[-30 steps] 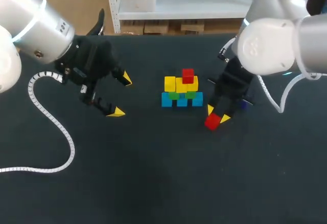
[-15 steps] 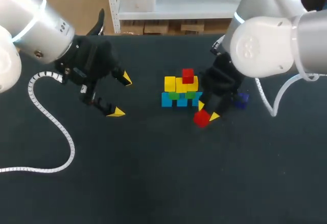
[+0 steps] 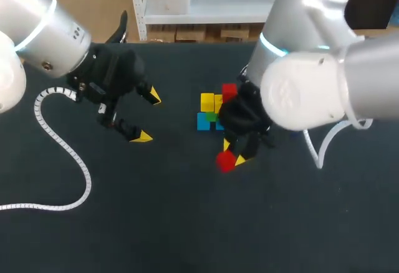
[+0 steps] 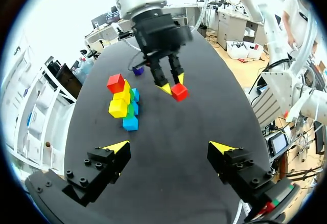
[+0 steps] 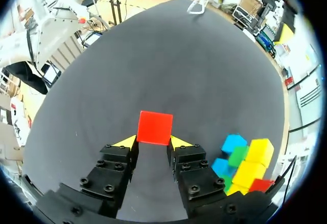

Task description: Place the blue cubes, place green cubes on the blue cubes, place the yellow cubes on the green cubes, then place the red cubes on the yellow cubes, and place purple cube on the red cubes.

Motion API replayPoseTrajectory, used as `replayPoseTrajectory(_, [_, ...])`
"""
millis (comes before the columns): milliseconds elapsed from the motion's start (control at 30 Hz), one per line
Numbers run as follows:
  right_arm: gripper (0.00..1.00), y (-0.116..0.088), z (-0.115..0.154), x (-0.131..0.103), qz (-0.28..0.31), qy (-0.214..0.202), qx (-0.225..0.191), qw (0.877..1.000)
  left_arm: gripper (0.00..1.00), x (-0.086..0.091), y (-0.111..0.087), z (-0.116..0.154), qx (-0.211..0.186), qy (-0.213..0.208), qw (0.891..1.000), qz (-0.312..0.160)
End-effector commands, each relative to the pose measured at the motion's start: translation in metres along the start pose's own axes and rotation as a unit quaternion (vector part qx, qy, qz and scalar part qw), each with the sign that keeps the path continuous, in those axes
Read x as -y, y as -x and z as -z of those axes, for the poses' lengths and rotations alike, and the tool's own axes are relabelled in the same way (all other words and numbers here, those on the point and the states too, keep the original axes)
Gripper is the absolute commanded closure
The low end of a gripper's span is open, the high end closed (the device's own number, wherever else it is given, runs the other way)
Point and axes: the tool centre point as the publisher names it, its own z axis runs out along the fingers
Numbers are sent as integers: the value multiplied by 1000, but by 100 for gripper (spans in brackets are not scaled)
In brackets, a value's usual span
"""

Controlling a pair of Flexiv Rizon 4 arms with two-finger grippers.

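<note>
red cube (image 3: 225, 160) is pinched between the yellow tips of the right gripper (image 3: 233, 153), with one finger pressing on each side. the right wrist view shows the same grip, cube right at the fingertips. it is near the stack, on the side closer to the robot, apart from it and not on it. cannot tell if it clears the dark table (image 3: 187, 223). the stack has blue cubes (image 3: 203, 121) at the bottom, green cubes (image 3: 212, 116) on them and yellow cubes (image 3: 207, 101) on the green. a top red cube (image 3: 229, 91) sits on a yellow one at one end. the right arm hides part of the stack in the head view. purple cube (image 4: 138, 70) lies on the table beyond the stack in the left wrist view, apart from it. left gripper (image 3: 148, 116) has fingers spread wide with nothing between them, well apart from the stack.
</note>
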Motion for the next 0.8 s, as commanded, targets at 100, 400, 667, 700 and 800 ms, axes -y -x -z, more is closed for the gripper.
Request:
replayPoseTrajectory(100, [100,15,-15,-7,-6,0,-23,1000,0,-1,-1,0,0,0,1000,-1])
replayPoseTrajectory(400, [100,27,-27,-14,-23,1,-29,999,0,-1,-1,0,0,0,1000,-1])
replayPoseTrajectory(667, [0,26,-26,-15,-40,-9,-32,999,0,-1,-1,0,0,0,1000,-1])
replayPoseTrajectory(700, [0,26,-25,-15,-43,-11,-32,999,0,-1,-1,0,0,0,1000,-1])
replayPoseTrajectory(800, [0,22,-20,-16,-52,-21,-28,998,0,-1,-1,0,0,0,1000,-1])
